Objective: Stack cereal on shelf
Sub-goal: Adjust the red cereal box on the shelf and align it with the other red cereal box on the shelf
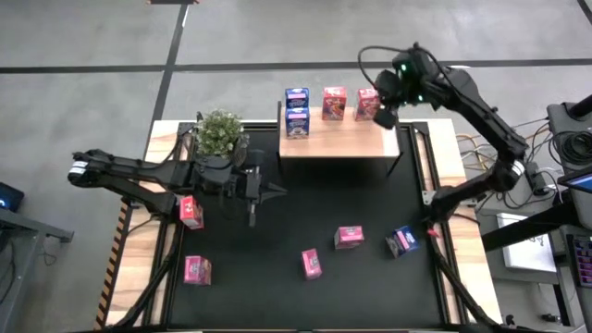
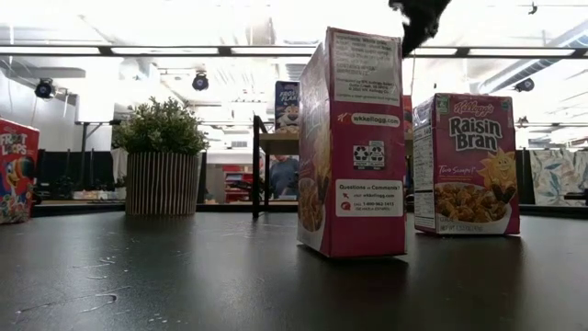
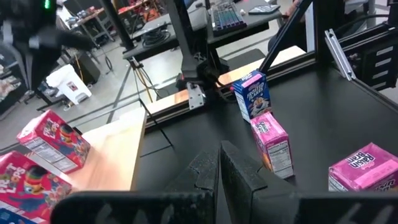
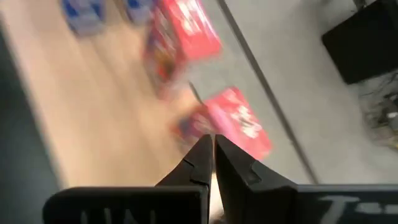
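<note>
Right wrist view smeared – the red boxes and blue boxes on the shelf show no readable print. Low view: Froot Loops box cut by the frame's edge; shelf mostly hidden behind the nearest pink box – right arm only a dark scrap at the top edge

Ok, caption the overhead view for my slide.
Right claw shut above the shelf by four boxes; five boxes lie on the table.
</note>
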Robot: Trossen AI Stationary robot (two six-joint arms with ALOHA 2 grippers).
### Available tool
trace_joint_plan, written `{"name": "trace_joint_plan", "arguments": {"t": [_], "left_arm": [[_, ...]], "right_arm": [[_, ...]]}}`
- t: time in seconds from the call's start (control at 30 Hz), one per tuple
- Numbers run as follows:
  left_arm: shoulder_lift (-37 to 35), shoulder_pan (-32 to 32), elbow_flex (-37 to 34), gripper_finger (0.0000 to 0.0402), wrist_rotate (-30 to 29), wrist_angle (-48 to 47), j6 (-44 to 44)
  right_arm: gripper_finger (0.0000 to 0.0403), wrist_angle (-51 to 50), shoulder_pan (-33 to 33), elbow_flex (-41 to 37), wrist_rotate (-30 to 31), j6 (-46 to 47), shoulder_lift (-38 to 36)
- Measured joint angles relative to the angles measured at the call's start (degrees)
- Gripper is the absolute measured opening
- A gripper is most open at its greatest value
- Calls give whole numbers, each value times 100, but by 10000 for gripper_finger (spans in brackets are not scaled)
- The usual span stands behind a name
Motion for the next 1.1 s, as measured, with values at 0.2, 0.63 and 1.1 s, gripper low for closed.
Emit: {"name": "trace_joint_plan", "arguments": {"t": [0.2,0.63,1.1], "left_arm": [[-104,0,0,0,-9,-110,46],[-285,7,0,0,-13,-341,86],[-287,17,0,0,-15,-320,343]], "right_arm": [[10,79,-644,65,-350,-1070,433],[113,242,-1297,262,-1737,-928,852],[252,34,-1343,232,-1479,-1210,865]]}}
